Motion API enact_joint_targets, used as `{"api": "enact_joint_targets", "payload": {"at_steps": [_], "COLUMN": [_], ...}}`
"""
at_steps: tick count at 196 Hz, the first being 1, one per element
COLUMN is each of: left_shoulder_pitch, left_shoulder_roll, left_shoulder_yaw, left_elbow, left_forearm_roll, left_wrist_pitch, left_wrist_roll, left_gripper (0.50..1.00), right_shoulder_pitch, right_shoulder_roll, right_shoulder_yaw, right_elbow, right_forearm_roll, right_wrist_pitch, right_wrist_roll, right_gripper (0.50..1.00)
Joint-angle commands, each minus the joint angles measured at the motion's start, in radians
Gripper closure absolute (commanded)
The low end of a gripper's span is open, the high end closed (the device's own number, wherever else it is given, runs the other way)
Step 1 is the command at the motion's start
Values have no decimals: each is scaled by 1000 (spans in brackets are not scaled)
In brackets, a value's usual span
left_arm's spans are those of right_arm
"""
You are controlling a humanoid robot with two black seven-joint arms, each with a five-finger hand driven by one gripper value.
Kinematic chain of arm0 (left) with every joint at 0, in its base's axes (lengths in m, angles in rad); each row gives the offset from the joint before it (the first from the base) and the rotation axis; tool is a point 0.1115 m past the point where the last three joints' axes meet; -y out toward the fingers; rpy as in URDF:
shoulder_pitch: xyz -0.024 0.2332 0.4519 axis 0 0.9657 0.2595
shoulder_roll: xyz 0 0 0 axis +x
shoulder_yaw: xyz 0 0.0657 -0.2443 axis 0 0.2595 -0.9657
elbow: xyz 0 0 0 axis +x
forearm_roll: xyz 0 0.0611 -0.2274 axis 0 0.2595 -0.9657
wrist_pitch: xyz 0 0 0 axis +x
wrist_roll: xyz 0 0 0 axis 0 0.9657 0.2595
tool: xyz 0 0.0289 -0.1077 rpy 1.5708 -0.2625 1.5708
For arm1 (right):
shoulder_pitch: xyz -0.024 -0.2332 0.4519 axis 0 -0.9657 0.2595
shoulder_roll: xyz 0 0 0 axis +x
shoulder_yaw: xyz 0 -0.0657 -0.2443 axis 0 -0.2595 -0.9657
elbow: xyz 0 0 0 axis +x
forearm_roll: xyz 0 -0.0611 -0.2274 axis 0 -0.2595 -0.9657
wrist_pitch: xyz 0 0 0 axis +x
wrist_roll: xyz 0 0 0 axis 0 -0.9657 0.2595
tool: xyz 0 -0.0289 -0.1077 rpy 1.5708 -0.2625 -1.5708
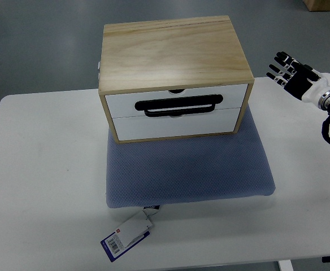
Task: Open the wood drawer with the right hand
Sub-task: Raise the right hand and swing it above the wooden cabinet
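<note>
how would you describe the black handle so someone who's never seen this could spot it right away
Find the wooden drawer box standing on the blue-grey cushion on the white table. Its white front has two drawers, and the black handle runs across the seam between them: a long, flat loop, the biggest black thing on that front.

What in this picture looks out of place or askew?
Little. A tag hangs from the grey cushion and lies tilted on the table. The wood drawer box sits square, both drawers shut. The right hand is apart from it.
</note>
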Motion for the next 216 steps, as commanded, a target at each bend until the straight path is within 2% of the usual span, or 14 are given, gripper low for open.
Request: {"api": "enact_joint_targets", "payload": {"at_steps": [1,66,105,106,108,123,136,192,193,203,210,216], "left_shoulder_pitch": [0,-2,-2,-2,-2,-2,-2,-2,-2,-2,-2,-2], "left_shoulder_roll": [0,0,0,0,0,0,0,0,0,0,0,0], "left_shoulder_yaw": [0,-2,0,0,0,0,0,-2,-2,0,-2,-2], "left_elbow": [-2,-2,-3,-3,-3,-2,-3,-2,-2,-2,-2,-2], "left_forearm_roll": [0,0,0,0,0,0,0,0,0,0,0,0], "left_wrist_pitch": [2,0,0,0,0,0,0,0,0,0,0,0], "left_wrist_roll": [0,1,1,1,1,1,1,1,1,1,1,1], "left_gripper": [500,500,500,500,500,500,500,500,500,500,500,500], "right_shoulder_pitch": [0,23,23,23,23,23,20,52,86,97,98,98], "right_shoulder_roll": [1,-17,-86,-94,-95,-97,-138,-146,-158,-191,-259,-260], "right_shoulder_yaw": [0,-6,0,0,0,0,3,-12,-18,-12,0,0], "right_elbow": [0,0,9,6,9,9,6,9,9,15,66,66], "right_forearm_roll": [0,0,3,3,3,3,12,-14,-61,-121,-179,-180], "right_wrist_pitch": [3,-5,46,73,78,81,86,142,171,172,172,172], "right_wrist_roll": [0,-2,-5,-3,-3,-2,1,-3,-5,-3,-2,-2], "right_gripper": [546,544,546,546,546,546,546,546,546,548,548,548]}}
